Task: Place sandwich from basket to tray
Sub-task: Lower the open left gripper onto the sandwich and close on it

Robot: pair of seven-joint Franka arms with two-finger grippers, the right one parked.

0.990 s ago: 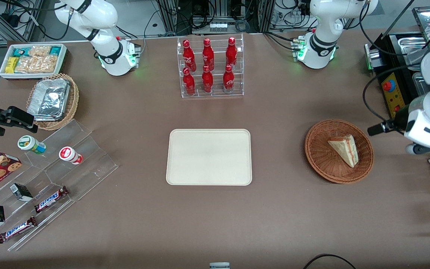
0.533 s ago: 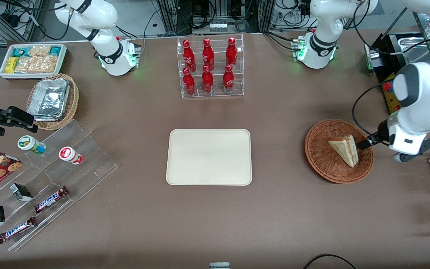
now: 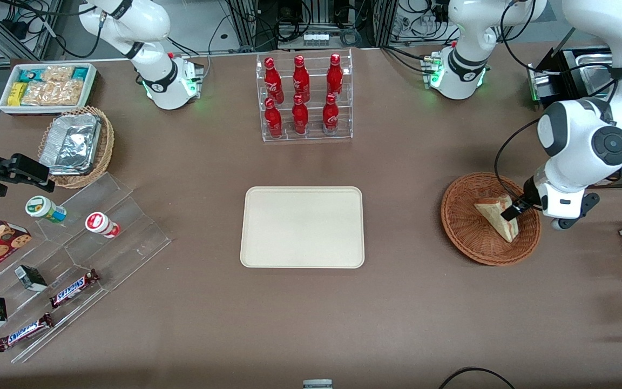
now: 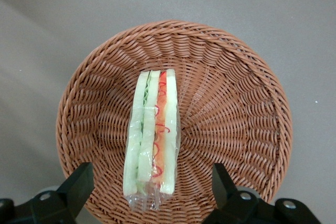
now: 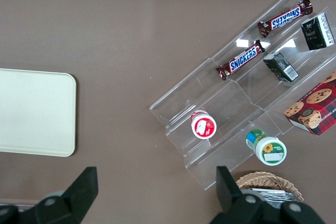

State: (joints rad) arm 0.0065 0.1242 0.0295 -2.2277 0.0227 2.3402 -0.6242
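a: since the sandwich [image 4: 152,142] lies on its side in the basket [image 4: 231,77], filling edge up, the hand [image 4: 152,192] hovers just above it, fingers [image 4: 79,184] spread wide to straddle it.
b: and its long axis?
a: it runs between those fingers; in the front view its tip points away from the tray [image 3: 302,227].

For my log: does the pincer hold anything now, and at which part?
Nothing is held. The pincer is open above the sandwich in the basket, fingers on either side, not touching.
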